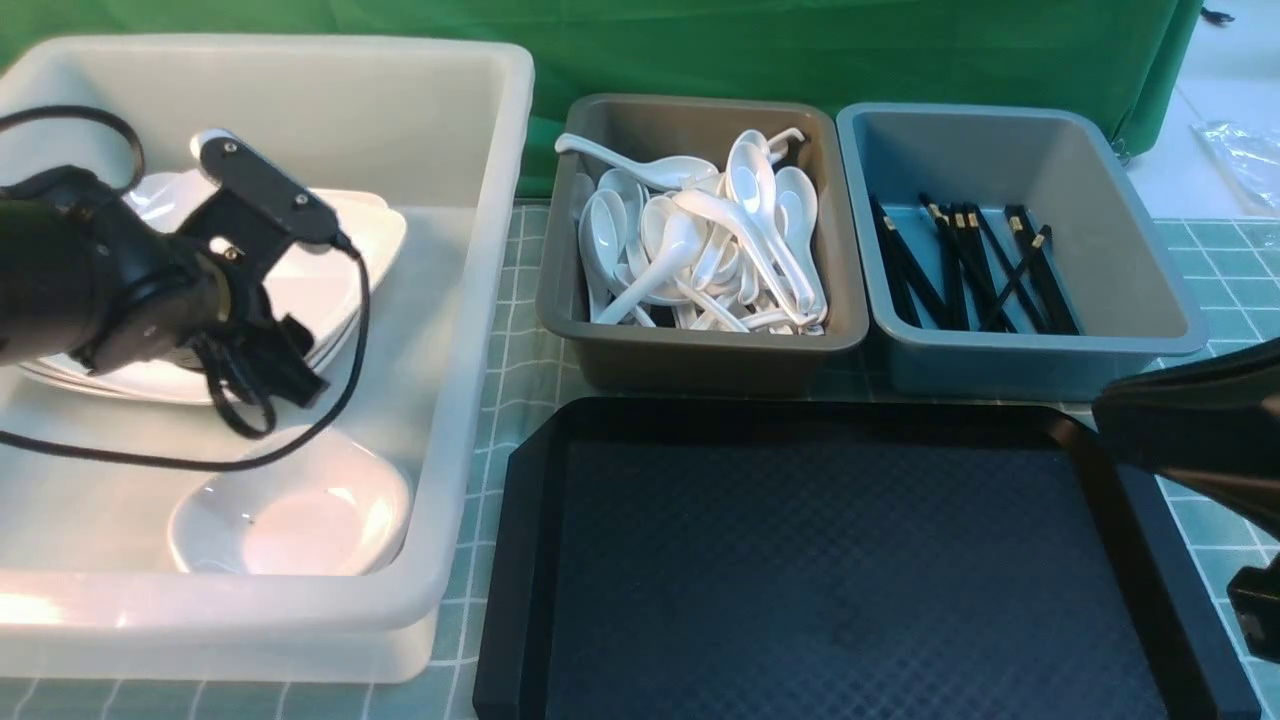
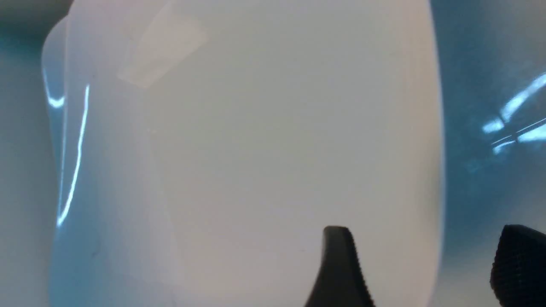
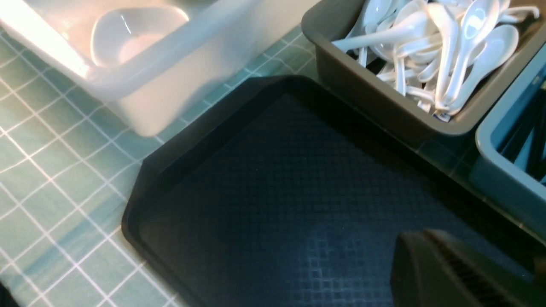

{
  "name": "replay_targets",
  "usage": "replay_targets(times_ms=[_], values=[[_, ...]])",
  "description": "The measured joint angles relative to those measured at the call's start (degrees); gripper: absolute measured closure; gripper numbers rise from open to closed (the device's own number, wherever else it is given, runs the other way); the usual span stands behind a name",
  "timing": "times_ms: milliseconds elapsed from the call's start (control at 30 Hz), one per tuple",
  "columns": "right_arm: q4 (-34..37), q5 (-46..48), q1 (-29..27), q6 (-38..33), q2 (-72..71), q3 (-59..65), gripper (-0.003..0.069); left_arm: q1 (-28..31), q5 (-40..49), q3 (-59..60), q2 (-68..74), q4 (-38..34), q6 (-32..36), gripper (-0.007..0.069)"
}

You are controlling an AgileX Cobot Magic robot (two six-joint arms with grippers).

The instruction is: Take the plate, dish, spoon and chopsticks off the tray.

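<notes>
The black tray (image 1: 830, 570) lies at the front with nothing on it; it also shows in the right wrist view (image 3: 277, 192). A large white plate (image 1: 370, 240) lies on a stack inside the white tub (image 1: 480, 250). My left gripper (image 2: 426, 264) is open low over the plate (image 2: 256, 149), its jaws on either side of the plate's rim. A small white dish (image 1: 290, 515) sits in the tub's near corner. Spoons (image 1: 700, 250) fill the brown-grey bin, chopsticks (image 1: 970, 265) lie in the blue-grey bin. My right gripper (image 3: 452, 264) is shut and empty above the tray's right side.
The brown-grey bin (image 1: 690, 350) and the blue-grey bin (image 1: 1150, 270) stand side by side behind the tray. The tub stands left of the tray on a green checked cloth (image 1: 490, 400). A green curtain (image 1: 800, 50) closes the back.
</notes>
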Motion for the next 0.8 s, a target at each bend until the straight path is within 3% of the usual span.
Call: replay_targets(times_ms=[133,233,267,333,400,467,633,733,800], values=[[0.30,0.14,0.00,-0.01,0.00,0.00,0.0639,-1.99,2.05,0.00,-2.60,-7.48,3.76,0.0117],[0.31,0.31,0.00,-0.15,0.00,0.00,0.0639,-5.05,2.18,0.00,-7.00,-11.39,5.46,0.0147],[0.31,0.30,0.00,-0.15,0.00,0.00,0.0639,-5.68,1.44,0.00,-8.30,-11.99,5.67,0.0181],[0.35,0.32,0.00,-0.15,0.00,0.00,0.0639,-6.85,-0.12,-0.14,-10.45,-12.80,6.89,0.0323],[1.09,0.37,0.00,-0.15,0.00,0.00,0.0639,-6.84,-0.44,-0.52,-10.34,-13.62,7.45,0.0506],[2.29,0.37,0.00,-0.15,0.00,0.00,0.0639,-5.78,-0.26,-1.98,-8.09,-14.94,8.92,0.0584],[5.18,1.51,0.00,-0.26,0.00,0.00,0.0639,-2.22,2.70,-10.34,1.75,-26.24,15.76,0.0604],[6.66,2.89,0.00,-0.32,0.00,0.00,0.0639,-0.96,6.55,-16.33,8.06,-37.14,27.14,0.0605],[7.15,3.42,0.00,-0.32,0.00,0.00,0.0639,-0.95,7.77,-18.72,10.64,-40.60,30.87,0.0606]])
